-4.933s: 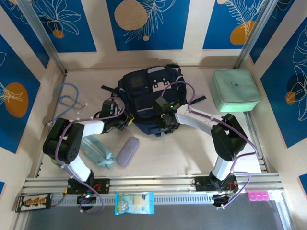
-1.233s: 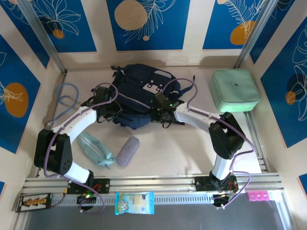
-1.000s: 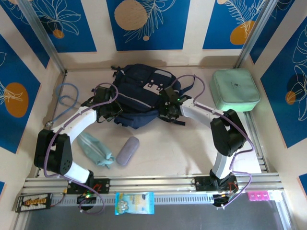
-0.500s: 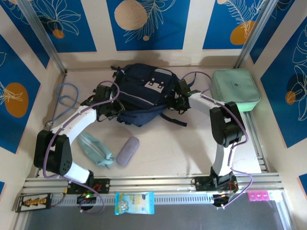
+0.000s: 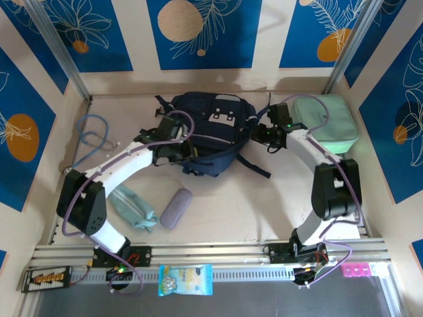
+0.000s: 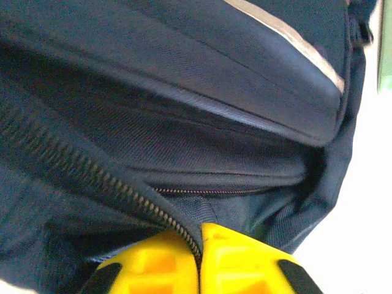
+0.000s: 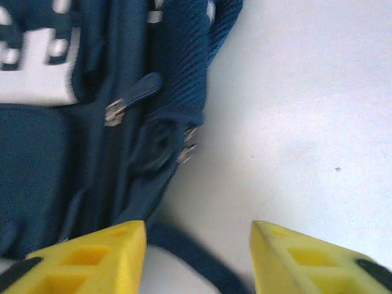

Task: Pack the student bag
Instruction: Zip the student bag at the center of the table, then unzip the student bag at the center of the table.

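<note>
Student bag (image 5: 210,129) lies at the middle of the bench's (image 5: 244,205) far edge, long axis running left to right. Left fingers (image 6: 153,263) are clenched on fabric at the bag's near lip, right beside the zip teeth (image 6: 92,177). Right fingers (image 7: 113,257) are spread and hold nothing, at the bag's right end. A zip pull (image 7: 115,111) sits ahead and to their left. Right arm looks the nearer one for working that zip.

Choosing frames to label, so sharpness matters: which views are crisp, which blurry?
Top view: sharp, even light on the backpack. Left wrist: zipper crisp, left gripper soft up close. Right wrist: slight blur, grey patch smeared, table washed out.
</note>
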Tool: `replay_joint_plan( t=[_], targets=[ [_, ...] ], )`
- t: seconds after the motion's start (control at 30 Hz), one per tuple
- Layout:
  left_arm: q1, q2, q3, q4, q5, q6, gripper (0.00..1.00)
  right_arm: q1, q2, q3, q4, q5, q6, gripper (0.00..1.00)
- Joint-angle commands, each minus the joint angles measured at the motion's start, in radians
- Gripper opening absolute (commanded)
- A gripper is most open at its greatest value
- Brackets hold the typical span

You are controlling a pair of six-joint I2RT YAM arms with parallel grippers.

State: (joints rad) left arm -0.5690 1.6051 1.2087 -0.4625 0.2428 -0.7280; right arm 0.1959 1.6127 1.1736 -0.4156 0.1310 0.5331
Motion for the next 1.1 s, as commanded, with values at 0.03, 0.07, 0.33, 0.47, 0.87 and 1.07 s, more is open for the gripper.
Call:
replay_joint_plan(
  t=[0.03, 0.07, 0.33, 0.47, 0.87, 1.07],
  targets=[
    [-0.119, 0.070, 0.121, 0.017, 0.037, 0.071, 0.26, -0.014, -0.119, -0.070, -0.038, -0.079, 0.057, 0.55],
    [-0.131, 0.084, 0.139, 0.001, 0.035, 0.078, 0.32, -0.017, -0.136, -0.080, -0.038, -0.094, 0.066, 0.56],
    [-0.160, 0.104, 0.272, -0.208, -0.024, 0.347, 0.68, -0.035, -0.278, -0.185, -0.003, -0.122, 0.113, 0.69],
    [-0.161, 0.145, 0.360, -0.307, -0.127, 0.612, 0.93, -0.057, -0.354, -0.241, 0.048, -0.118, 0.114, 0.80],
    [-0.162, 0.325, 0.455, -0.211, -0.165, 1.213, 0.94, -0.168, -0.444, -0.314, 0.084, -0.182, 0.104, 0.99],
    [-0.153, 0.431, 0.523, -0.205, -0.169, 1.343, 0.89, -0.193, -0.461, -0.318, 0.089, -0.227, 0.102, 0.99]
  ],
)
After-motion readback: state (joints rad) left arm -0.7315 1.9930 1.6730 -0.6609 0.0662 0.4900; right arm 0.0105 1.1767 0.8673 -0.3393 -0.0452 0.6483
